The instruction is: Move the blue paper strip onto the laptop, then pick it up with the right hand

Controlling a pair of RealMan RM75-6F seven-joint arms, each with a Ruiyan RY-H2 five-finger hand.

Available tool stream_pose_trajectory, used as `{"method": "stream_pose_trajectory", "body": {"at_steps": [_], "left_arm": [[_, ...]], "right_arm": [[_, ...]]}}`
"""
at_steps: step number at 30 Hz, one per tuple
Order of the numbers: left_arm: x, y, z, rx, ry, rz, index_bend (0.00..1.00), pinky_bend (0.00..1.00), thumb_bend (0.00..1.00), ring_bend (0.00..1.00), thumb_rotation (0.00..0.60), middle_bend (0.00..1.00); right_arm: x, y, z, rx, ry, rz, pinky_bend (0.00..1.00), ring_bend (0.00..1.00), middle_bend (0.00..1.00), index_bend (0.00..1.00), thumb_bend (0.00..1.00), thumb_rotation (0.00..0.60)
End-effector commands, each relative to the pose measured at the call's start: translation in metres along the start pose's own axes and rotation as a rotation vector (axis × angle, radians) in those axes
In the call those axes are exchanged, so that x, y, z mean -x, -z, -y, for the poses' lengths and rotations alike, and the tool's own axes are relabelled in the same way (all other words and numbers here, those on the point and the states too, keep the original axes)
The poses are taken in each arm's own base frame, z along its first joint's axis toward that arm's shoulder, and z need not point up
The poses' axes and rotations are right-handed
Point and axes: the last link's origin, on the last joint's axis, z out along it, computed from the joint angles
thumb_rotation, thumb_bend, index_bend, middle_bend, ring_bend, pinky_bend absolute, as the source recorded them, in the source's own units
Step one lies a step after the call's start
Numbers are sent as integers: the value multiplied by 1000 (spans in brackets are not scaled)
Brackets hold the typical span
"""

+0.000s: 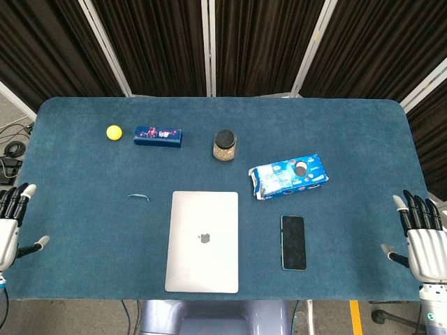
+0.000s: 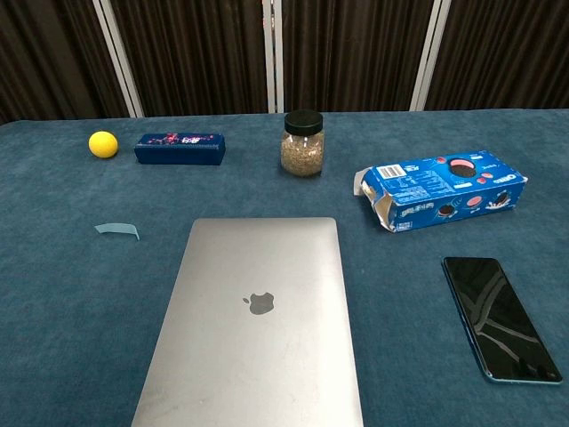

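Note:
A small light blue paper strip lies on the blue tablecloth just left of the closed silver laptop. In the chest view the paper strip sits slightly curled, a short gap from the laptop. My left hand hovers at the table's left edge, fingers spread and empty. My right hand is at the right edge, fingers spread, holding nothing. Both hands are far from the strip and absent from the chest view.
A black phone lies right of the laptop. Behind it is a blue cookie box. At the back stand a lidded glass jar, a dark blue box and a yellow ball.

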Motion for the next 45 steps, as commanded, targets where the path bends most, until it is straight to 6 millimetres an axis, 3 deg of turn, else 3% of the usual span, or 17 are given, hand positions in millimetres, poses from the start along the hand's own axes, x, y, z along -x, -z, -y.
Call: {"method": "stream_pose_trajectory", "body": {"at_steps": [1, 8, 11, 15, 18, 23, 30, 35, 40, 45], "left_arm": [[0, 0, 0, 1, 3, 3, 0, 0, 0, 0, 600, 0], [5, -3, -1, 4, 4, 26, 0, 0, 0, 0, 600, 0], [11, -16, -9, 24, 23, 56, 0, 0, 0, 0, 600, 0], [19, -51, -29, 80, -1, 77, 0, 0, 0, 0, 600, 0], [28, -81, -49, 125, -11, 108, 54, 0, 4, 0, 600, 0], [52, -122, -76, 180, -112, 171, 199, 0, 102, 0, 600, 0], [92, -156, -106, 212, -194, 264, 318, 0, 268, 0, 600, 0], [118, -170, -121, 235, -198, 316, 381, 0, 305, 0, 600, 0], [130, -172, -128, 252, -173, 331, 407, 0, 386, 0, 600, 0], [139, -174, -133, 271, -168, 336, 425, 0, 389, 0, 600, 0]], "right_arm": [[0, 0, 1, 0, 0, 2, 0, 0, 0, 0, 0, 600], [0, 0, 2, -4, -10, 6, 0, 0, 0, 0, 0, 600], [-1, -1, 4, -6, -12, 3, 0, 0, 0, 0, 0, 600], [2, -4, 3, 2, -10, 8, 0, 0, 0, 0, 0, 600], [4, -7, -1, 18, -7, 8, 0, 0, 0, 0, 0, 600], [8, -11, -5, 43, 0, 11, 0, 0, 0, 0, 0, 600], [7, -12, -10, 80, 13, 12, 0, 0, 0, 0, 0, 600], [7, -10, -16, 107, 8, 19, 0, 0, 0, 0, 0, 600], [6, -9, -18, 113, 9, 19, 0, 0, 0, 0, 0, 600], [6, -9, -20, 120, -5, 21, 0, 0, 0, 0, 0, 600]]}}
